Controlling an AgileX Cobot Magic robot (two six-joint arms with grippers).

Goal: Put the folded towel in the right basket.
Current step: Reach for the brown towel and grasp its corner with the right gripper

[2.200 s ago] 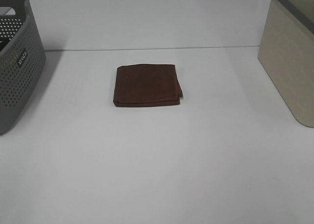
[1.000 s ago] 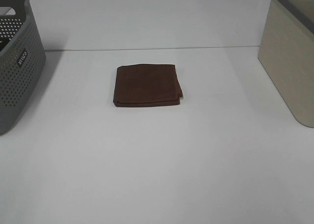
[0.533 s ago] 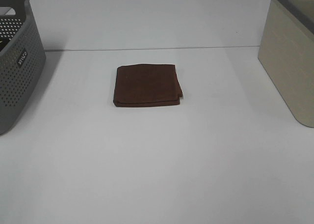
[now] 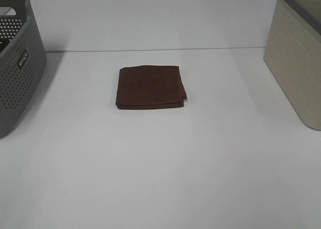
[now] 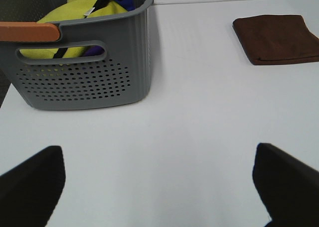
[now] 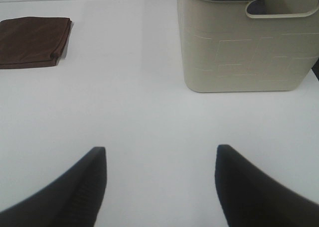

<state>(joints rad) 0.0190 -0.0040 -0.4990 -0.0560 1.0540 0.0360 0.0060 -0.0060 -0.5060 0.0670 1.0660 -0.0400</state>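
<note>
A folded dark brown towel (image 4: 150, 87) lies flat on the white table, a little behind its middle. It also shows in the left wrist view (image 5: 276, 39) and the right wrist view (image 6: 33, 41). The right basket (image 4: 297, 55) is beige with a grey rim and stands at the table's right edge; the right wrist view (image 6: 244, 45) shows its handle slot. My left gripper (image 5: 157, 184) is open and empty, far from the towel. My right gripper (image 6: 159, 187) is open and empty, between the towel and the beige basket but well short of both. Neither arm shows in the high view.
A grey perforated basket (image 4: 17, 63) stands at the table's left edge; the left wrist view (image 5: 84, 57) shows yellow and blue cloth (image 5: 79, 15) inside it. A seam (image 4: 150, 49) runs across the table behind the towel.
</note>
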